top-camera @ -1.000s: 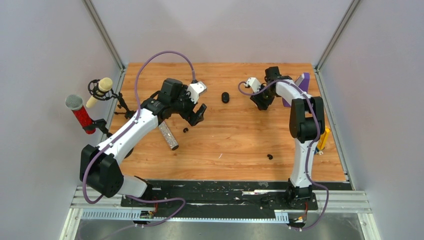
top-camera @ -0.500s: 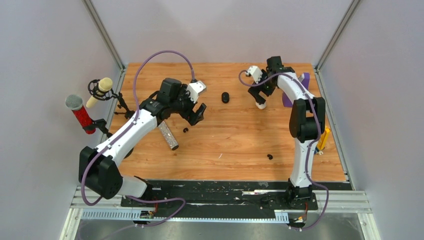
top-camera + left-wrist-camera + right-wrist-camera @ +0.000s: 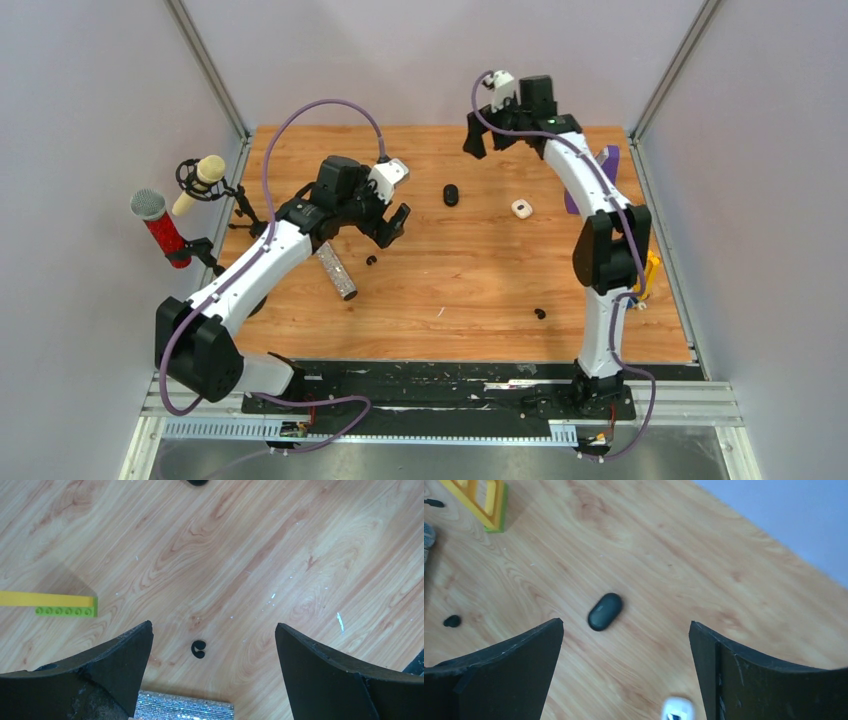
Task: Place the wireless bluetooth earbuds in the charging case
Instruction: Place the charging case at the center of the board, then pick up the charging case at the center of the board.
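Starting on the left: the left gripper (image 3: 392, 228) is hovering high over the wooden table (image 3: 470, 280), jaws spread wide and gripping nothing. One black earbud (image 3: 198, 649) is lying on the wood right between its fingers in the wrist view, near the glittery silver bar (image 3: 337, 272). Moving right, the black charging case (image 3: 451, 194) is sitting shut toward the back of the table. The right gripper (image 3: 485, 140) is hanging high by the back edge, jaws also wide apart and empty. The white case (image 3: 521, 209) is resting on the table to its right, too small to tell what's inside. A second black earbud (image 3: 540, 313) is lying alone toward the near edge, well apart from both cases.
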